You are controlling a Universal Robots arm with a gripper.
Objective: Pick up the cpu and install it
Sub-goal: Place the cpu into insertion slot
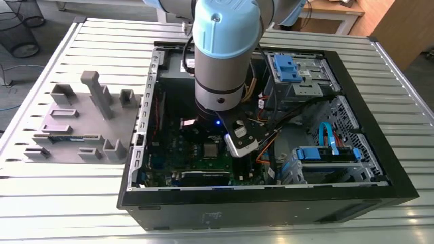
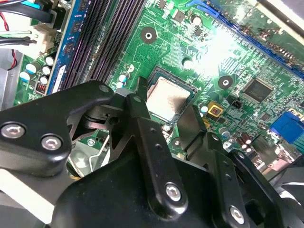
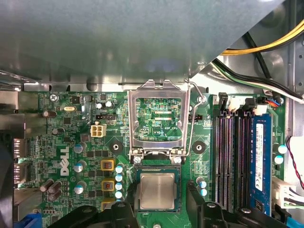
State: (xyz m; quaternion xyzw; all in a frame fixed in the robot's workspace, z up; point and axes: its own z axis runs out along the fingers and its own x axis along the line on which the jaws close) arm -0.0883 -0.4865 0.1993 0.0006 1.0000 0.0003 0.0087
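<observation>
The cpu [image 3: 157, 191] is a small silver square lying flat in the motherboard socket, whose metal retention frame [image 3: 156, 116] stands swung open beside it. In both wrist views my gripper [image 3: 157, 198] hovers just above the chip. Its black fingers [image 3: 195, 194] are spread wider than the chip, one on each side, and grip nothing. The second wrist view shows the cpu [image 2: 167, 97] between the two fingers [image 2: 140, 102] of the gripper [image 2: 166, 100]. In the exterior view the arm [image 1: 220, 61] reaches down into the open computer case [image 1: 379, 168], over the cpu [image 1: 211, 149].
A blue memory stick [image 3: 260, 156] sits in a slot beside empty black slots [image 3: 228, 156]. Yellow and black cables [image 3: 266, 52] run past the case wall. Drive cages with blue clips [image 1: 295, 68] fill the case's far side. A grey fixture tray [image 1: 81, 122] lies on the exterior view's left.
</observation>
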